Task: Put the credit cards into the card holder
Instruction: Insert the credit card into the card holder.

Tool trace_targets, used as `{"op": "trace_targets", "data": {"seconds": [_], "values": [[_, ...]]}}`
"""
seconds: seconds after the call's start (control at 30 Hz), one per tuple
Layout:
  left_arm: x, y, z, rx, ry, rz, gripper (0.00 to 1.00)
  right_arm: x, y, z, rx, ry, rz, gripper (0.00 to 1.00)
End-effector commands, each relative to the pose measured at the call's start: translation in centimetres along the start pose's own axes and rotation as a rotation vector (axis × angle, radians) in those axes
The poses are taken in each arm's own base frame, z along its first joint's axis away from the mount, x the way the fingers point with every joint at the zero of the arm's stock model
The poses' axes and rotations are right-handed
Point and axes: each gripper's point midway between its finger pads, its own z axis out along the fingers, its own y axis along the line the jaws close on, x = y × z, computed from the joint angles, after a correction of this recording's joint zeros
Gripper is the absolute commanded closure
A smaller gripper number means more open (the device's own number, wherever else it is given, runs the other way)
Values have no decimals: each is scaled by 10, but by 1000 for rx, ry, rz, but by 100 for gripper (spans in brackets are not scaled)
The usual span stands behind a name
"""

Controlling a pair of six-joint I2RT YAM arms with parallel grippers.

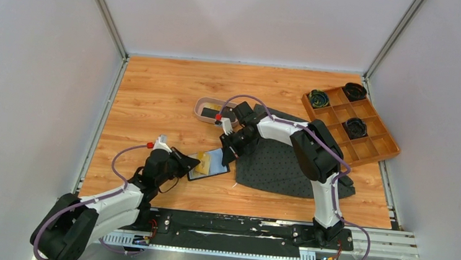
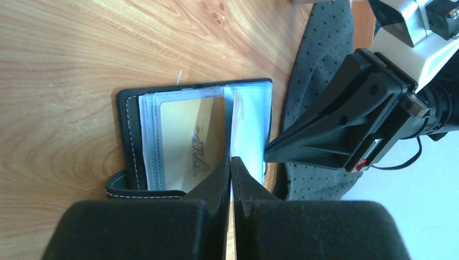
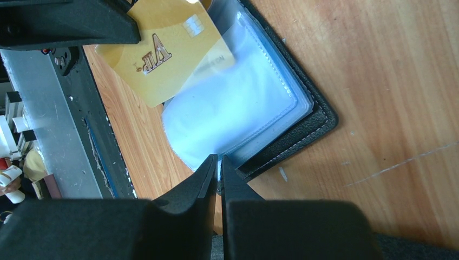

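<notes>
The black card holder (image 1: 216,166) (image 2: 128,141) (image 3: 319,116) lies open on the wood in front of both arms, its clear sleeves showing. My left gripper (image 1: 195,161) (image 2: 231,161) is shut on a gold credit card (image 1: 203,161) (image 2: 189,135) (image 3: 162,49) marked VIP. The card's far end sits under a clear sleeve. From the other side, my right gripper (image 1: 229,156) (image 3: 219,158) is shut on the corner of a pale blue clear sleeve (image 3: 238,103) and holds it up off the holder.
A pinkish tray (image 1: 196,110) holding a dark flat thing stands behind the right gripper. A dark grey dotted cloth (image 1: 281,165) (image 2: 319,65) lies right of the holder. An orange-brown compartmented box (image 1: 369,147) with dark round items sits at the back right.
</notes>
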Motion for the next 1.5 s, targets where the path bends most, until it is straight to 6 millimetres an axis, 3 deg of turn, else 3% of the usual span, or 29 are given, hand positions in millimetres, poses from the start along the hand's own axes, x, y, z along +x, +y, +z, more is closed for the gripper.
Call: {"op": "trace_targets", "data": {"seconds": [0.0, 0.37, 1.23, 1.3, 1.37, 1.47], "values": [[-2, 27, -2, -82, -80, -11, 100, 5, 4, 8, -4, 35, 1, 90], [-4, 29, -2, -102, -165, -24, 100, 4, 7, 8, -15, 33, -3, 90], [30, 29, 17, -134, -80, 16, 100, 4, 10, 6, -23, 35, -8, 90], [35, 33, 18, -147, -66, 28, 100, 3, 14, 5, -35, 35, -19, 88], [35, 24, 23, -134, -62, 25, 99, 0, 19, 1, -52, 33, -48, 85], [38, 25, 24, -139, -48, 34, 95, -7, 27, -11, -61, 12, -111, 73]]}}
